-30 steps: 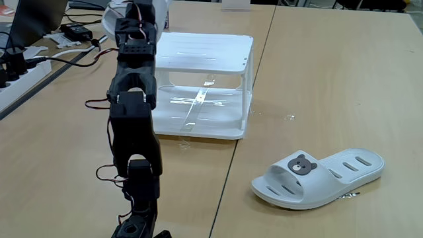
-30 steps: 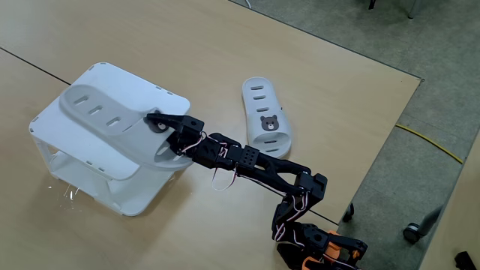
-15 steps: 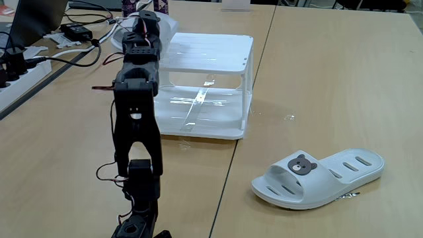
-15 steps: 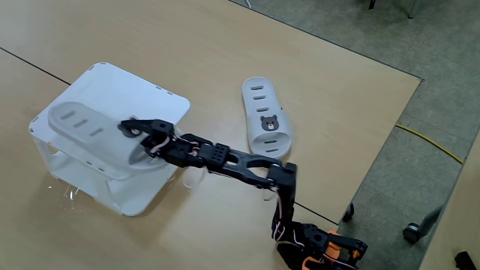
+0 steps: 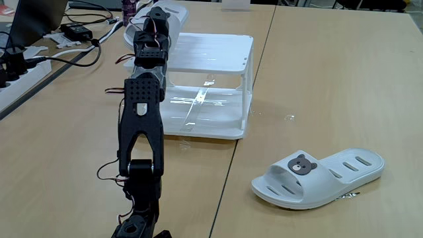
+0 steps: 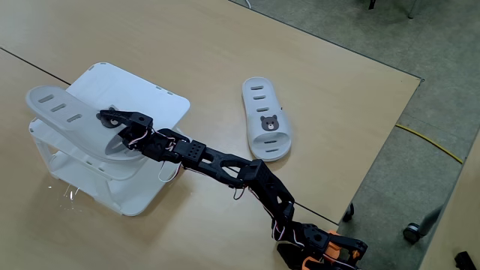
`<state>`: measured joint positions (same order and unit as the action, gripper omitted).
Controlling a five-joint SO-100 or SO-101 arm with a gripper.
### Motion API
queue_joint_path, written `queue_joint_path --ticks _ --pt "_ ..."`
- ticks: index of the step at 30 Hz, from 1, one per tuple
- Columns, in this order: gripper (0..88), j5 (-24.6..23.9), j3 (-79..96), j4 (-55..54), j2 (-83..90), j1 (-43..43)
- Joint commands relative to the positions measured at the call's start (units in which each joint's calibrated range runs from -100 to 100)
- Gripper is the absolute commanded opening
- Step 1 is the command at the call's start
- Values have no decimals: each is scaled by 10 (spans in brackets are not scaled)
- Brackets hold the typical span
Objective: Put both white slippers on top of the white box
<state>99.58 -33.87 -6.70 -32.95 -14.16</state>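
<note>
- Hand (image 6: 114, 126) reaches out over the white box (image 6: 161, 101) at the end of the fully stretched black arm (image 6: 225, 163); it is clamped on one white slipper (image 6: 64, 112), gripping it at the strap end.
- From above, that held slipper lies across the box's slatted top with its heel end sticking out past the far left edge; three oval slots show along its sole. Whether it rests on the slats or hangs just over them cannot be told.
- From the low side view, the hand (image 5: 157, 14) sits above the box's (image 5: 218, 53) back left corner, and a part of the held slipper (image 5: 177, 10) shows beside it.
- A second white slipper (image 6: 265, 120) lies on the table (image 6: 225, 45), well apart from the box and to its right as seen from above, bear-face badge up.
- From the low side view that slipper (image 5: 320, 175) sits in the right foreground on the table (image 5: 330, 79), toe end towards the camera's left, slots along its sole.
- Box's lower shelf (image 5: 198, 109) carries nothing.
- Cables and a power strip (image 5: 20, 73) lie at the table's far left edge in the low side view.
</note>
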Motion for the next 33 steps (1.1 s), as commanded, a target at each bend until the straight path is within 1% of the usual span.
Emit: queue_joint_path --ticks 1,2,5,6,8,12,21,25,28,31,33 --pt "25 4 -69 -3 25 6" --pt "57 4 -69 -3 25 6" --pt "200 4 -67 -3 25 7" --pt "232 4 -66 -2 25 7" --pt "260 4 -66 -2 27 7" --pt "261 4 -62 3 30 7" --pt "261 4 -50 220 132 6" --pt "261 4 -49 254 178 6" --pt "262 4 -42 318 210 5" --pt "262 4 23 323 254 4" --pt "262 4 115 324 312 4"
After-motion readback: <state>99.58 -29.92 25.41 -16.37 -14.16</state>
